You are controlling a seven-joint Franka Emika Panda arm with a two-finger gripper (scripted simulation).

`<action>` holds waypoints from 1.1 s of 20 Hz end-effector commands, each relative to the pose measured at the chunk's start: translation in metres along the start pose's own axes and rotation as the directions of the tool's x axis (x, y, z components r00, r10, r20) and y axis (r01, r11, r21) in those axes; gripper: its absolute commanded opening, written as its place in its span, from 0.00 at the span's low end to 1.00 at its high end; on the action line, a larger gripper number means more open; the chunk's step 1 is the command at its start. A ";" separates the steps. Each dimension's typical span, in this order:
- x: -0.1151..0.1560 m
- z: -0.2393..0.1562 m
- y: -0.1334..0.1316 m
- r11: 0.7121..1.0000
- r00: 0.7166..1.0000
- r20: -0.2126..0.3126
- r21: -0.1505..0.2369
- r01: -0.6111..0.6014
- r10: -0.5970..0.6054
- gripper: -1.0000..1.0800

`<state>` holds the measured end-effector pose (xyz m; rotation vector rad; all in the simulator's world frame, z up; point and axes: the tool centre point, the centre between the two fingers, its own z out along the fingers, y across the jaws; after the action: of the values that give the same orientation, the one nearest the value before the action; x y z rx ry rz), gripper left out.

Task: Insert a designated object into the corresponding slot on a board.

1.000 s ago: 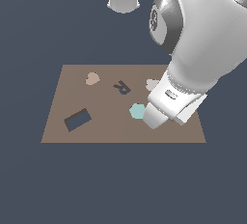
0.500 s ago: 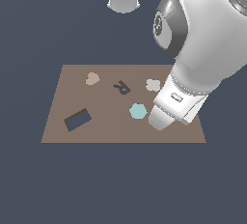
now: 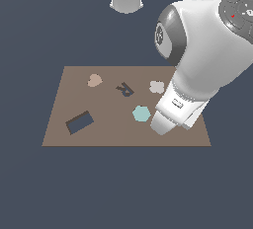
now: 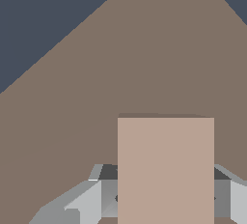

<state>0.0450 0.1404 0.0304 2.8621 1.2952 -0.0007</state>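
On the board (image 3: pixel 123 129), the pincer (image 4: pixel 159 199) is grasping the block (image 4: pixel 165 170) beside the teal hexagon (image 3: pixel 141 113), well apart from the slot (image 3: pixel 79 122).

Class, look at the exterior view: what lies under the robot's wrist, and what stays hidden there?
Under the wrist, the board is covered. The exterior view hides the block in the gripper; the wrist view shows the tan-pink block between its fingers, the brown board beneath. Contact cannot be told.
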 end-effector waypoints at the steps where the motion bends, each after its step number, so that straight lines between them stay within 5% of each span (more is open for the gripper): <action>1: 0.000 0.000 0.000 1.000 1.000 0.000 0.000 0.000 0.000 0.00; 22: -0.023 -0.001 0.004 0.995 0.995 0.000 -0.001 0.098 -0.098 0.00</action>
<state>0.0352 0.1250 0.0307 2.8087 1.4072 -0.0009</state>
